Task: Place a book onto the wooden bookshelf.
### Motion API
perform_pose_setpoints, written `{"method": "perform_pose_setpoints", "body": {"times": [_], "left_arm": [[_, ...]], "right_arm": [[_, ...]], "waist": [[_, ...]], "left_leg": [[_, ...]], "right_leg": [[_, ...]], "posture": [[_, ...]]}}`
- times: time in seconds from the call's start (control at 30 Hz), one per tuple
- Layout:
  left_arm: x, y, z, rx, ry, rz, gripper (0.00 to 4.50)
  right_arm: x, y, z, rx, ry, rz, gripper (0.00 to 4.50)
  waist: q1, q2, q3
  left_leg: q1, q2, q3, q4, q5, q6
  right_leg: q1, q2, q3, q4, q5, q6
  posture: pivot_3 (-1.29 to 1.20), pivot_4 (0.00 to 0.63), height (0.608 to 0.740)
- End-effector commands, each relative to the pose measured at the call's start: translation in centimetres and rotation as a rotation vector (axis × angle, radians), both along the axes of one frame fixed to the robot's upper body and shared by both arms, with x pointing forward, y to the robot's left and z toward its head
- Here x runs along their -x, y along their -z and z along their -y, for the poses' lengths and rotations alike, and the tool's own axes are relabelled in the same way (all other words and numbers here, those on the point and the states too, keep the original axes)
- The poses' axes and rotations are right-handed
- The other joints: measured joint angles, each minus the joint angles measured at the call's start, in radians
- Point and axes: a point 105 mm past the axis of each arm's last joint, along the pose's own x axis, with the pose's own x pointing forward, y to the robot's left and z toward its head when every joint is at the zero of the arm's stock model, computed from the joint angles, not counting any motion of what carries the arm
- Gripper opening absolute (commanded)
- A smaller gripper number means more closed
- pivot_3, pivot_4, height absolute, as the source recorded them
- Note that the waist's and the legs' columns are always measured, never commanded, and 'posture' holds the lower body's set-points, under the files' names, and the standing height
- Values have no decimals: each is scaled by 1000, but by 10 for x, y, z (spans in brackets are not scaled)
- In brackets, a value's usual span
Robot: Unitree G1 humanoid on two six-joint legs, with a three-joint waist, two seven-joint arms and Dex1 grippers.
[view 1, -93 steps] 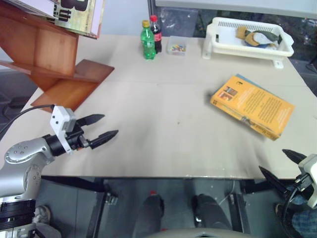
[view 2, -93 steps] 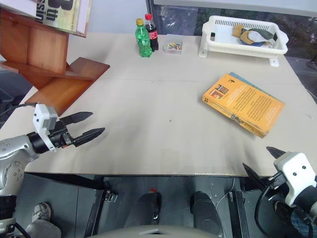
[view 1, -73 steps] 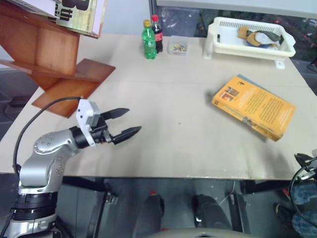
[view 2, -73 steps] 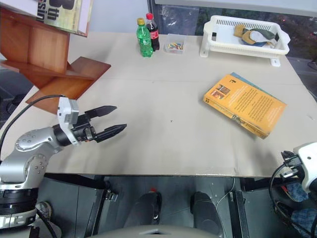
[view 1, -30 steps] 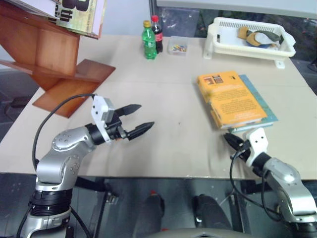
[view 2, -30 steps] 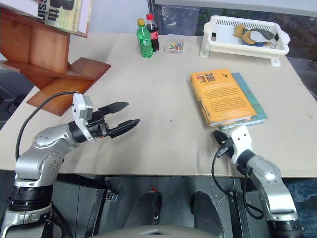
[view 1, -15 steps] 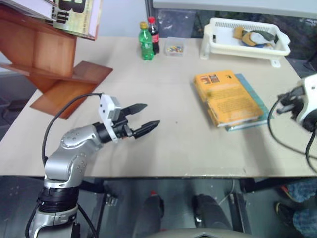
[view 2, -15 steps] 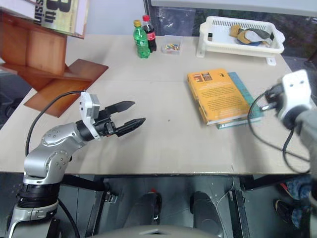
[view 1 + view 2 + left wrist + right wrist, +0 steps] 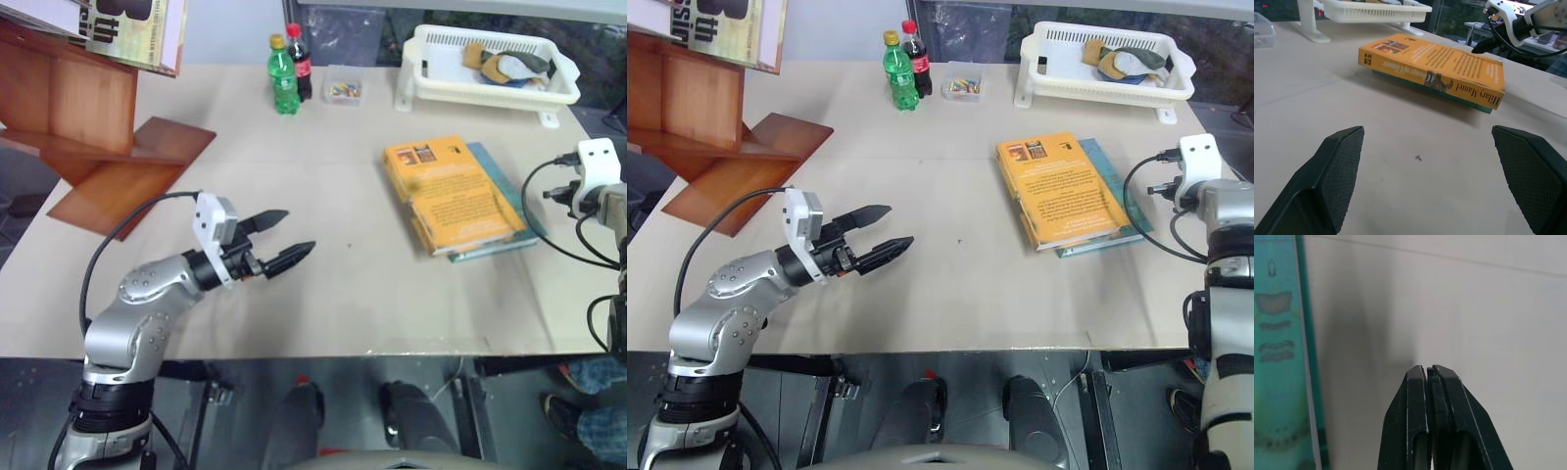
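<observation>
The book (image 9: 451,193) is a thick orange-yellow paperback lying flat right of the table's middle, on top of a thinner teal book (image 9: 502,210). The wooden bookshelf (image 9: 93,122) stands at the far left. My left gripper (image 9: 299,230) hovers open over the table's left half, pointing toward the book (image 9: 1430,66), well short of it. Just right of the two books, my right gripper (image 9: 1428,369) is shut with nothing in it, low over bare table beside the teal book's edge (image 9: 1278,357). Its shut fingers (image 9: 1481,47) also show beyond the book in the left wrist view.
Pale magazines (image 9: 132,29) lean on the shelf's top. A green bottle (image 9: 284,78), a cola bottle (image 9: 297,59) and a small clear box (image 9: 342,90) stand at the back. A white basket (image 9: 490,73) holding items sits at the back right.
The book was turned and slid left. In the last second my shut right gripper moved to the right of the books. The left gripper stayed open and still.
</observation>
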Motion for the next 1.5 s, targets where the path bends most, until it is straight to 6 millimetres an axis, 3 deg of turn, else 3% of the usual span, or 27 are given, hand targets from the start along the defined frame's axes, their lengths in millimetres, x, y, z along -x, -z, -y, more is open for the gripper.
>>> {"method": "perform_pose_setpoints", "body": {"times": [0.03,0.27,0.57,0.8,0.9,1.2,1.3,1.5], "left_arm": [[6,-12,-1,4,-2,52,4500],[7,-13,-2,5,-12,53,4500],[7,-12,-5,-2,-21,49,4500],[7,-11,-3,-1,-14,44,4500],[6,-11,-3,-1,-12,44,4500],[8,-11,-6,-7,-23,46,4500],[10,-11,-8,-6,-38,48,4500],[13,-10,-9,-7,-56,50,4500]], "right_arm": [[-6,-6,-15,-23,-106,23,142],[-5,19,-45,-34,-299,-16,142],[7,28,-77,-82,-511,-11,142],[-9,30,-47,-3,-231,51,142],[-16,29,-49,-42,-169,66,142],[-34,14,-84,-109,-229,132,142],[-39,9,-108,-103,-347,181,142],[-37,8,-130,-112,-483,207,142]], "waist": [[-2,0,0],[-3,0,0],[-5,0,0],[-4,0,0],[-3,0,0],[-8,1,0],[-9,1,0],[-5,1,0]], "left_leg": [[0,0,0,0,0,0],[1,0,0,1,0,0],[2,0,0,1,0,0],[3,0,0,4,0,0],[2,0,0,6,0,0],[3,0,-1,6,0,0],[3,0,-1,6,0,0],[2,0,-1,6,0,0]], "right_leg": [[0,0,0,0,0,0],[0,0,0,1,0,0],[1,0,0,2,0,0],[2,0,0,4,0,0],[3,0,0,4,1,0],[4,1,0,4,1,1],[4,1,0,4,1,1],[4,1,0,4,1,1]], "posture": [[0,150,740],[0,150,740],[0,150,740],[0,150,740],[0,150,740],[0,150,740],[0,150,740],[0,150,740]]}}
